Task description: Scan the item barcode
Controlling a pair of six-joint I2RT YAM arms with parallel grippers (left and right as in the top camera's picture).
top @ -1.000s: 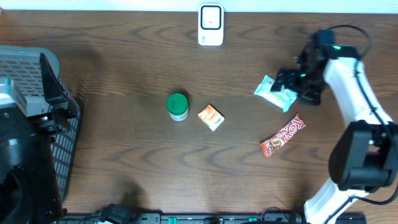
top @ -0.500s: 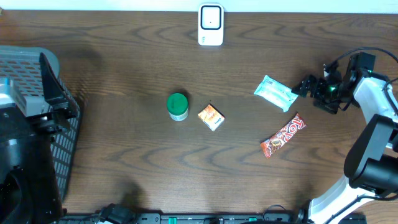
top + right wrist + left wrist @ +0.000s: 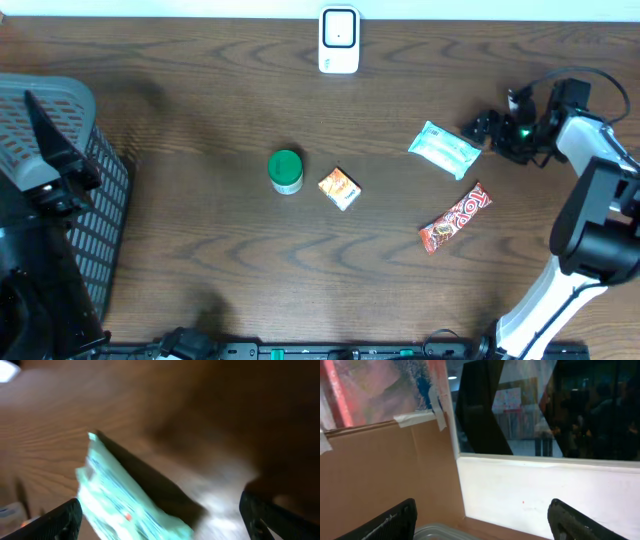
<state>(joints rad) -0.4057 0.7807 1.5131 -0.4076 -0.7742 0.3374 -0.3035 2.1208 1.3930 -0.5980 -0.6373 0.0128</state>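
Note:
The white barcode scanner (image 3: 339, 40) stands at the table's far edge. A mint-green packet (image 3: 444, 150) lies flat on the wood right of centre. My right gripper (image 3: 478, 130) is open just to the packet's right and points at it. In the right wrist view the blurred packet (image 3: 120, 505) lies ahead of that gripper (image 3: 165, 520), toward its left finger (image 3: 60, 520), and I cannot tell whether they touch. My left gripper (image 3: 60, 170) hangs open over the basket at the far left. In its own view the left gripper (image 3: 482, 525) holds nothing and faces a wall.
A red candy bar (image 3: 456, 218) lies below the packet. A green-lidded jar (image 3: 286, 171) and a small orange box (image 3: 339, 188) sit side by side mid-table. A grey mesh basket (image 3: 95, 230) takes up the left edge.
My right gripper drew back rightward off the packet's right end, then edged back toward it; the packet stayed on the table. The left arm shifted over the basket.

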